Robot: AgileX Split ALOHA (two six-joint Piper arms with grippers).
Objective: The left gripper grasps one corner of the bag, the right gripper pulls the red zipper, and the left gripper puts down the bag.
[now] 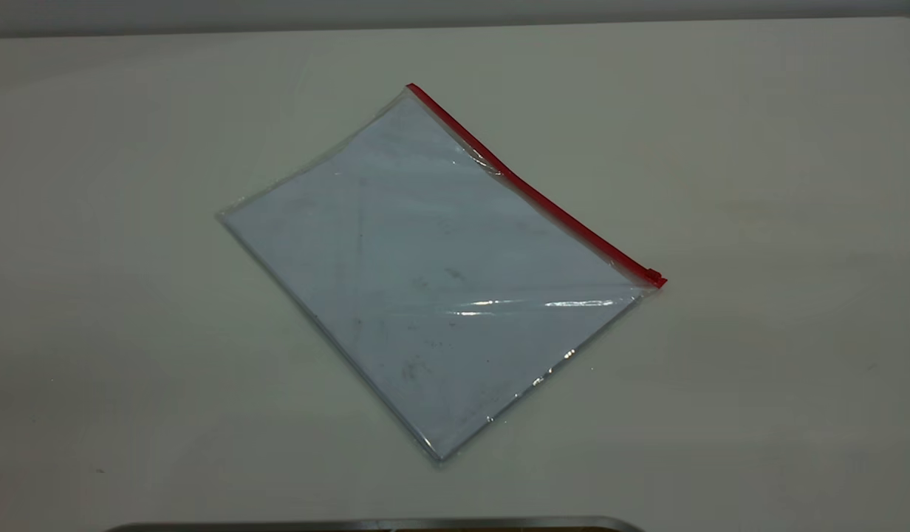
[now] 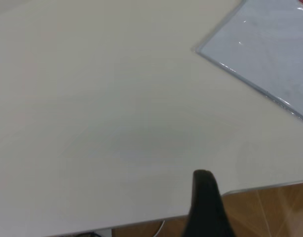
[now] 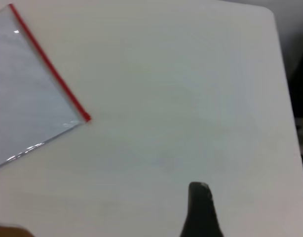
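The bag (image 1: 433,281), a clear bluish-white pouch, lies flat and askew in the middle of the white table. The red zipper (image 1: 532,193) edges its far right long side, and the small slider tab (image 1: 654,278) sits at the strip's right end. Neither gripper shows in the exterior view. In the left wrist view, a black part of my left gripper (image 2: 206,207) hangs over the table's edge, far from the bag's corner (image 2: 201,49). In the right wrist view, a black part of my right gripper (image 3: 201,210) is above bare table, well away from the zipper (image 3: 50,69) and its slider end (image 3: 86,117).
The white table (image 1: 758,332) surrounds the bag on every side. A dark curved rim (image 1: 374,524) shows at the table's near edge. The left wrist view shows the table's edge (image 2: 260,186) with wooden floor beyond it.
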